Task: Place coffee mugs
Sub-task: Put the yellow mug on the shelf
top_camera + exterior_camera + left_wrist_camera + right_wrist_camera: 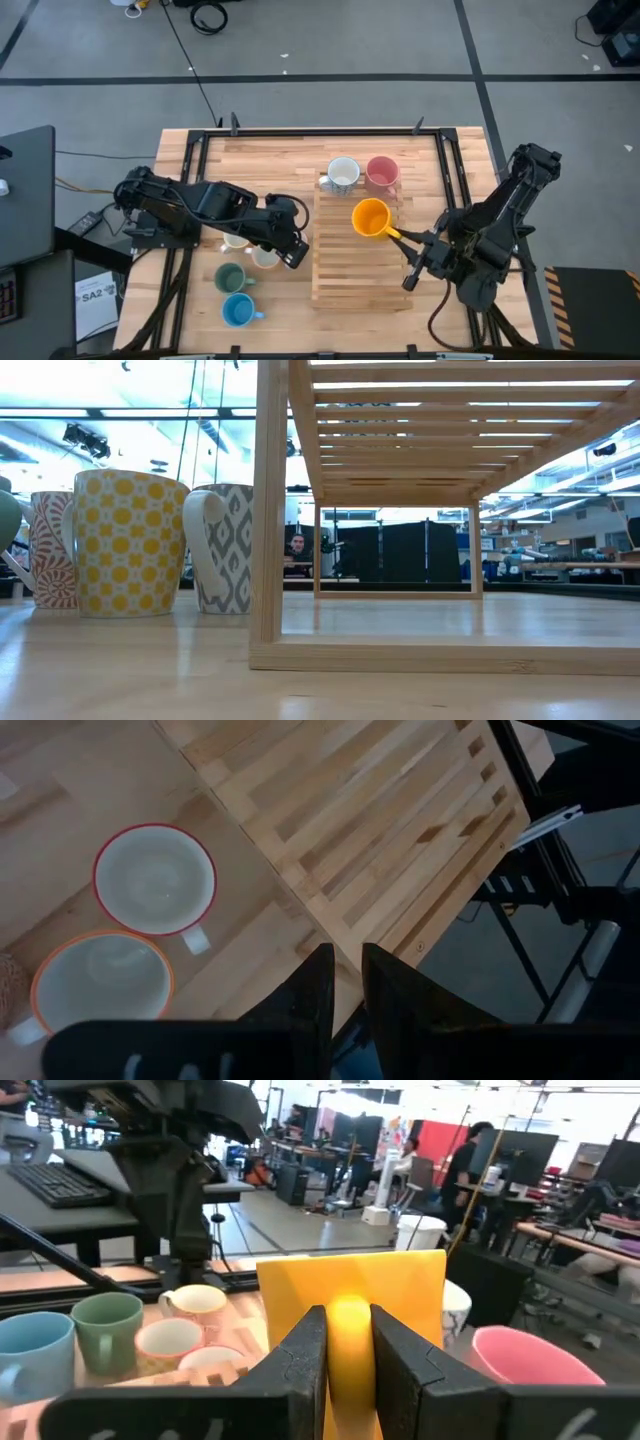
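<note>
We are clamping the right gripper (396, 235) on the orange mug's (370, 217) handle, holding it over the slatted rack (345, 280) at frame centre, beside the white mug (343, 174) and pink mug (382, 172), for setting down. Our left gripper (294, 252) is waiting nearly closed, empty, left of centre.

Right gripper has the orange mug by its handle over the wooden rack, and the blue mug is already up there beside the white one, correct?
Not quite. The right gripper does hold the orange mug over the rack, but the high view shows the pink mug beside the white mug; the blue mug sits on the table.
</note>
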Controlling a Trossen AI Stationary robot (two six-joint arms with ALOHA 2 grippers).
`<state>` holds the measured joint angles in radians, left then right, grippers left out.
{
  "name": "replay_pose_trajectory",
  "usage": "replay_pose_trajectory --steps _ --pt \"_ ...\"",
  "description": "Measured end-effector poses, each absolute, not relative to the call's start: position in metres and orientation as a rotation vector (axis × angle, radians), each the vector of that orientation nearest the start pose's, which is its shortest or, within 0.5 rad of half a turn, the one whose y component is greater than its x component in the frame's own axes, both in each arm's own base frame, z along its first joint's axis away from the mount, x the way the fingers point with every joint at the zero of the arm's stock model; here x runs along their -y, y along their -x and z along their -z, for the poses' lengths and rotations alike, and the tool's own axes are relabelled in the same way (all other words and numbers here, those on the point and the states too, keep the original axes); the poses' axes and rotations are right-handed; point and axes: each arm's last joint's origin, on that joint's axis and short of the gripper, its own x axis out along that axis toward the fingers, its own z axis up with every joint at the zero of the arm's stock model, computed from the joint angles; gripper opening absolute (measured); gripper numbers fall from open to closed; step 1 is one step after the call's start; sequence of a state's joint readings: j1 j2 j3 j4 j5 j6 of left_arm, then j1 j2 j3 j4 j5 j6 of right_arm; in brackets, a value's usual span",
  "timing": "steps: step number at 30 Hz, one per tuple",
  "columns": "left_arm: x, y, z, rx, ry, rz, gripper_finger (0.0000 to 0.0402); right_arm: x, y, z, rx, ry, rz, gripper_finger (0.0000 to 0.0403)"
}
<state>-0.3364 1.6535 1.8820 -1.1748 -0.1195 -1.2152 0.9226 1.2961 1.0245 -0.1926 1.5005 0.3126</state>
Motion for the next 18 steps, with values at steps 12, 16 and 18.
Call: replay_pose_trajectory --steps 12,16,18 --pt "0.103 -0.306 -0.402 -0.895 0.879 -0.378 0.0062 -0.184 -0.177 -0.296 -0.022 0.062 0.651 0.0063" --pt "0.103 -0.307 -0.402 -0.891 0.877 -0.380 0.0062 -0.185 -0.182 -0.291 -0.026 0.067 0.662 0.0063" --pt "0.103 -0.307 -0.402 -0.888 0.876 -0.381 0.0062 -0.183 -0.183 -0.291 -0.028 0.069 0.668 0.0063"
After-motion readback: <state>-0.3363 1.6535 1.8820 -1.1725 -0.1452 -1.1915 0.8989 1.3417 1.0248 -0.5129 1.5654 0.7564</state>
